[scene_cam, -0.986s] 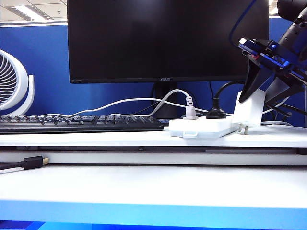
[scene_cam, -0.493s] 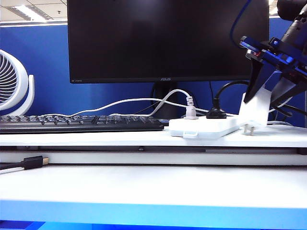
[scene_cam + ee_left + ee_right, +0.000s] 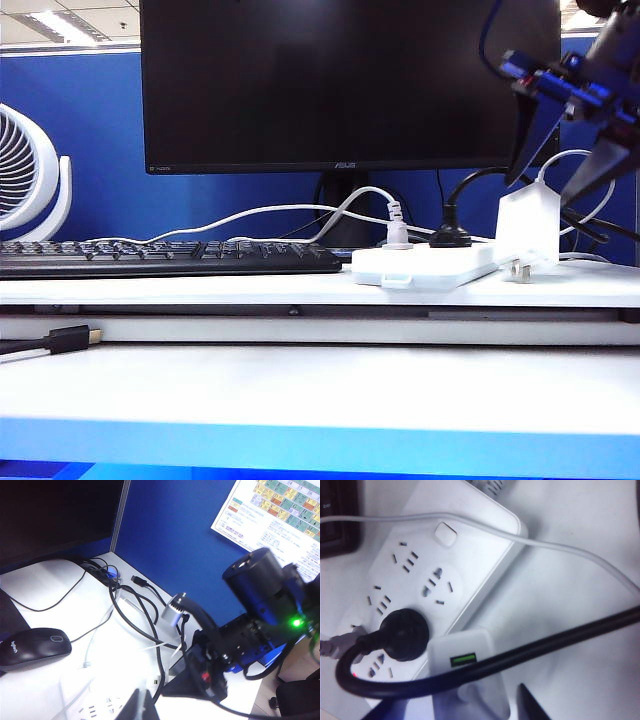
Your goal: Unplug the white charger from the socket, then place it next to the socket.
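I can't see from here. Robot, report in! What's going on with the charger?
Right gripper open above white charger. Charger unplugged, standing beside socket. Left gripper idle, off to the side. Black cable crosses charger.

We saw a white charger [image 3: 528, 225] with a green USB port, a white socket [image 3: 425, 265], a black plug [image 3: 402, 634].
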Available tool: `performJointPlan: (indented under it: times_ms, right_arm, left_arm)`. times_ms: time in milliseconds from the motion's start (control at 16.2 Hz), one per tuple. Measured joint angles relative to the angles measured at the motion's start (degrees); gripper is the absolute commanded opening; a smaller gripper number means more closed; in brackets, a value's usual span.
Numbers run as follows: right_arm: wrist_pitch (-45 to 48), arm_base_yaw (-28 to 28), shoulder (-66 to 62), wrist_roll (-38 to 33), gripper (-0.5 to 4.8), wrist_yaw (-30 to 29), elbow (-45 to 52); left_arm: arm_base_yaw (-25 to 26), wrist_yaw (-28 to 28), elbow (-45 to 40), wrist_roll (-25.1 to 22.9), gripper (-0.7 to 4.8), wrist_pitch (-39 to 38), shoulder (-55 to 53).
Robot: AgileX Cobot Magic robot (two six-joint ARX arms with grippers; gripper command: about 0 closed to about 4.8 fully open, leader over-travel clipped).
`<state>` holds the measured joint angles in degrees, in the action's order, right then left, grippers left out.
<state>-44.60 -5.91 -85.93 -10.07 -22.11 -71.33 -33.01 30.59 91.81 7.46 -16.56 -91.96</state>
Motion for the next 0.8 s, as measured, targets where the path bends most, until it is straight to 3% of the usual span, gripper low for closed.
performJointPlan:
  times_ms: [370,431,493,555,801]
  right_arm:
    - [-10.60,0.00,0.17,4.00,2.82,5.68,-5.51]
    - [-10.60,0.00,0.57,4.15,2.07,5.90,-6.34]
    - [-10.67,0.00,0.94,4.17,0.54,5.88,-7.19]
    - [-10.51,0.00,1.18,4.17,-0.11,5.86,-7.82]
    - [-11.45,-0.55,1.20,6.91,-0.01,5.55,-7.96]
  left_arm:
    - [-0.02,0.00,0.00,0.00,-0.05,-0.02,0.00]
    - [-0.02,0.00,0.00,0.00,-0.05,-0.02,0.00]
    - [-0.02,0.00,0.00,0.00,-0.05,0.00,0.00]
    - [-0.02,0.00,0.00,0.00,-0.05,-0.02,0.00]
    - [-0.02,0.00,0.00,0.00,-0.05,0.00,0.00]
